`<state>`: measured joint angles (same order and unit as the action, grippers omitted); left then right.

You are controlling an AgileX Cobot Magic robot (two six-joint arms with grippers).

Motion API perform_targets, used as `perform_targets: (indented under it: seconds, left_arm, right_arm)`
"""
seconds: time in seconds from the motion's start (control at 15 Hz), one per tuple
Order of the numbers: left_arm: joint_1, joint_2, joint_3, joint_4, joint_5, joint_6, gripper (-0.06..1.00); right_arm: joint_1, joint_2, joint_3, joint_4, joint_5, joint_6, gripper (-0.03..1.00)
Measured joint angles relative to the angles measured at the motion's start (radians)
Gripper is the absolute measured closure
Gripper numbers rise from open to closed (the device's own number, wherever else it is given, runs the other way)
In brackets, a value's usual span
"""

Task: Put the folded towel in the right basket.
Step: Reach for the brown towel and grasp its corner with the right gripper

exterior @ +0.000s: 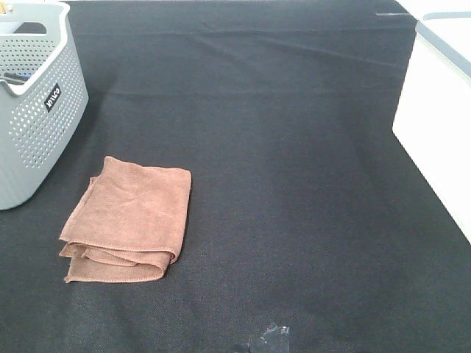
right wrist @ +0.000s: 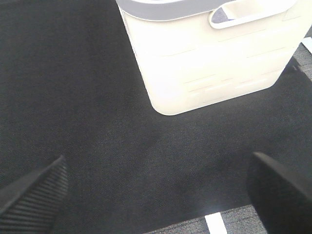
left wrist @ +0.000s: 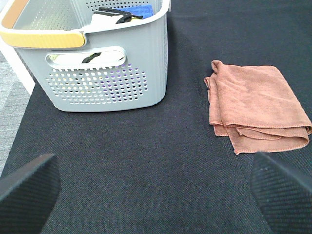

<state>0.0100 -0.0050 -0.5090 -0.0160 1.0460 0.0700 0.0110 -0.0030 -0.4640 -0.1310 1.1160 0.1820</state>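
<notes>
A folded brown towel (exterior: 129,218) lies on the black cloth at the left front. It also shows in the left wrist view (left wrist: 256,107). The right basket (exterior: 438,110) is white and stands at the right edge; it also shows in the right wrist view (right wrist: 214,53). My left gripper (left wrist: 156,190) is open and empty, well short of the towel, with its fingertips (left wrist: 29,187) wide apart. My right gripper (right wrist: 156,190) is open and empty in front of the white basket. Neither gripper shows in the exterior high view.
A grey perforated basket (exterior: 33,95) with a yellow handle (left wrist: 44,39) stands at the far left and holds some items. A small dark crumpled scrap (exterior: 268,340) lies at the front edge. Black cloth (exterior: 294,184) covers the table.
</notes>
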Motion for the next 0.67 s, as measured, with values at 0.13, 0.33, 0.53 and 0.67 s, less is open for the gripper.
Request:
perform_targets:
  seconds: [0.13, 0.33, 0.53, 0.67]
  left_arm:
    - [0.0, 0.0, 0.0, 0.0, 0.0, 0.0, -0.05]
    - [0.0, 0.0, 0.0, 0.0, 0.0, 0.0, -0.05]
    - [0.0, 0.0, 0.0, 0.0, 0.0, 0.0, -0.05]
    - [0.0, 0.0, 0.0, 0.0, 0.0, 0.0, -0.05]
  right_arm:
    - [0.0, 0.0, 0.0, 0.0, 0.0, 0.0, 0.01]
    - [0.0, 0.0, 0.0, 0.0, 0.0, 0.0, 0.01]
    - [0.0, 0.0, 0.0, 0.0, 0.0, 0.0, 0.01]
    - [0.0, 0.0, 0.0, 0.0, 0.0, 0.0, 0.01]
